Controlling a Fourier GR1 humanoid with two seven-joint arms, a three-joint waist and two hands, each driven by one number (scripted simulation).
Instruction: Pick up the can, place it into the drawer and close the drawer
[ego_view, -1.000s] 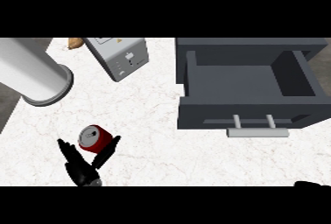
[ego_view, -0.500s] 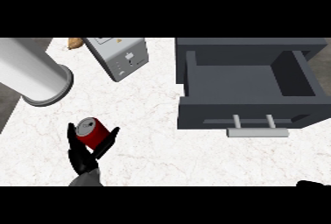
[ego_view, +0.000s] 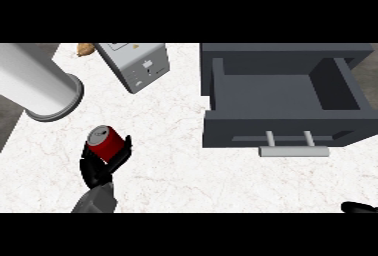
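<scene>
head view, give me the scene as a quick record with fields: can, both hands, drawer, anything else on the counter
can: red can, tilted, held left of the drawer, not in it
left hand: left hand curled round the can from below
right hand: right hand only just showing at the lower right edge, holding nothing visible
drawer: dark grey drawer pulled open, nothing visible inside
handle: pale bar handle on the drawer front, untouched
other things: white cylinder at upper left; grey box beside it
surface: white marbled counter
</scene>
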